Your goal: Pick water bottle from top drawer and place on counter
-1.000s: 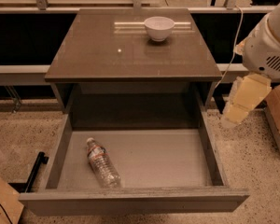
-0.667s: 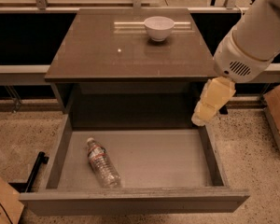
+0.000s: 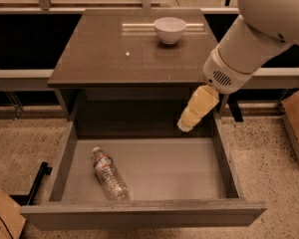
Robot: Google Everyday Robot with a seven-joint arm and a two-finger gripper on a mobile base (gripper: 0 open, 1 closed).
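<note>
The water bottle [image 3: 110,174] lies on its side on the floor of the open top drawer [image 3: 154,176], at the left, cap pointing to the back. The brown counter [image 3: 114,54] is above the drawer. My gripper [image 3: 188,123] hangs from the white arm at the right, over the drawer's back right part, well to the right of the bottle and apart from it. It holds nothing that I can see.
A white bowl [image 3: 170,29] stands at the back right of the counter. A cardboard box [image 3: 297,118] is on the floor at the right and another [image 3: 2,214] at the lower left. A black bar [image 3: 37,182] lies left of the drawer.
My arm has swung in from the right edge of the view toward the left and down, bringing the gripper over the drawer's right side. The bottle has not moved.
</note>
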